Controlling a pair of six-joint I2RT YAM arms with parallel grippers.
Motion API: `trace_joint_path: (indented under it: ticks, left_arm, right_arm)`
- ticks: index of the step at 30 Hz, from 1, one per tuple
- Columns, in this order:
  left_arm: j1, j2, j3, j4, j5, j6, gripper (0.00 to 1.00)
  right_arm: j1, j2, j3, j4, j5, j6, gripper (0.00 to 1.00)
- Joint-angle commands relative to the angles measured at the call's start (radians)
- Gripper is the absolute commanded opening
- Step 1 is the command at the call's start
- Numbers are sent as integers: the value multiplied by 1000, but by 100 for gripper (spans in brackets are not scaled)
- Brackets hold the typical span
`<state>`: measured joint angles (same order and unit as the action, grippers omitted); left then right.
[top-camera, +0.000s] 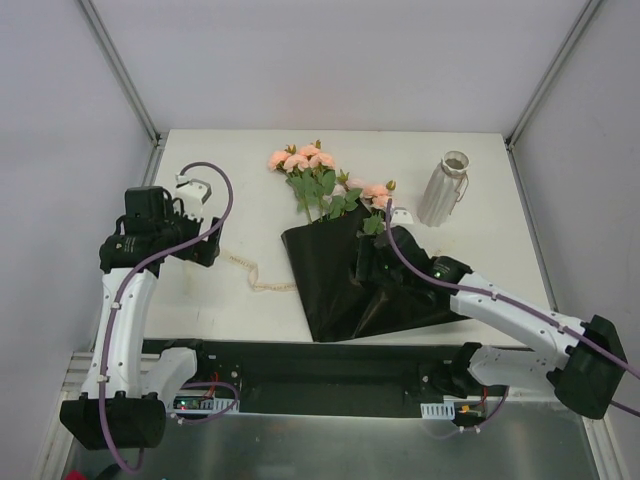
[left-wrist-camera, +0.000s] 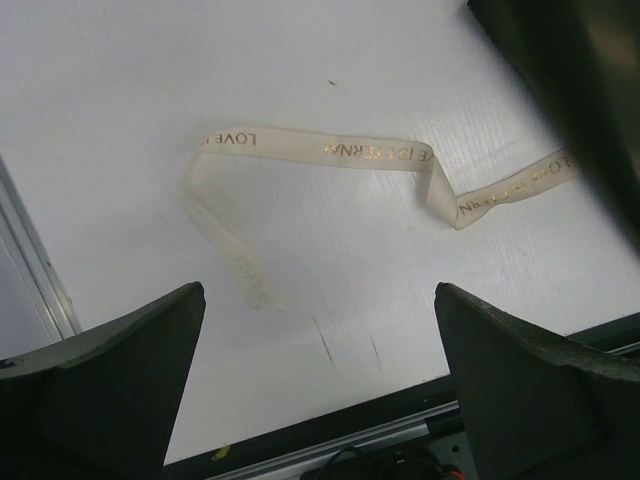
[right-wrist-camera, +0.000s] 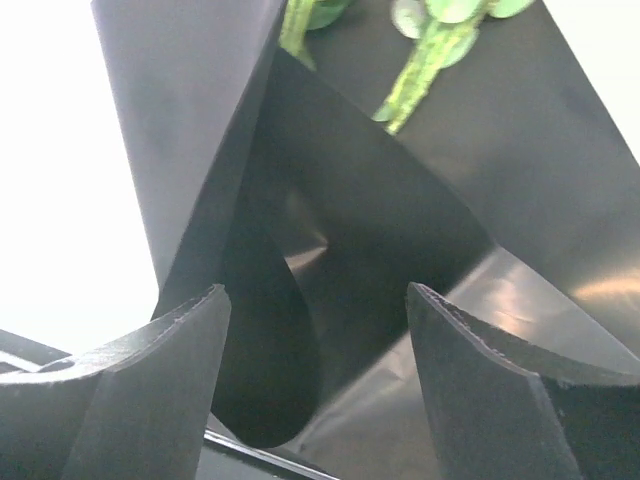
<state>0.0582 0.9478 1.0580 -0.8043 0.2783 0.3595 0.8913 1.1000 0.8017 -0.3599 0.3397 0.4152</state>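
Left gripper (left-wrist-camera: 318, 300), jaws open, hovers over a cream ribbon (left-wrist-camera: 340, 152) on the counter (left-wrist-camera: 150, 80); right gripper (right-wrist-camera: 315, 295), jaws open, over black wrapping paper (right-wrist-camera: 400, 200).

Top camera overlooks the table (top-camera: 230, 150); wrist cameras sit close above ribbon (left-wrist-camera: 340, 152) and, apparently, black wrap (right-wrist-camera: 400, 200)

White bench (top-camera: 390, 150), matte, evenly lit with soft shadows. Plain pale-grey back wall (top-camera: 330, 60) and side panels (top-camera: 60, 120) enclose it on three sides. Aluminium struts (top-camera: 120, 70) rise from both rear corners. Black rail (top-camera: 320, 365) runs along the near edge, with a brushed metal plate (top-camera: 320, 440) below it.
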Motion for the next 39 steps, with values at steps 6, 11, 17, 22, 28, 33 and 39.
trace_joint_path:
  ticks: [6,11,17,22,28,33,39]
  left_arm:
    - [-6,-53,-10,-15,-50,39,99]
    - [-6,-75,16,-27,-68,30,99]
    - [-6,-135,104,-64,-105,-7,99]
    - [-6,-201,166,-113,-113,-5,99]
    - [-6,-219,241,-162,-48,1,99]
    - [-6,-146,232,-187,206,-16,99]
    - [-55,84,143,-129,447,-21,99]
  right_arm:
    - [1,164,115,182,-220,-58,66]
    - [101,334,299,164,-265,-140,66]
    - [195,570,608,110,-318,-168,67]
    - [224,711,789,90,-402,-156,69]
    - [166,720,863,44,-387,-168,85]
    - [12,497,722,21,-294,-151,95]
    - [-166,230,524,-36,-197,-187,95]
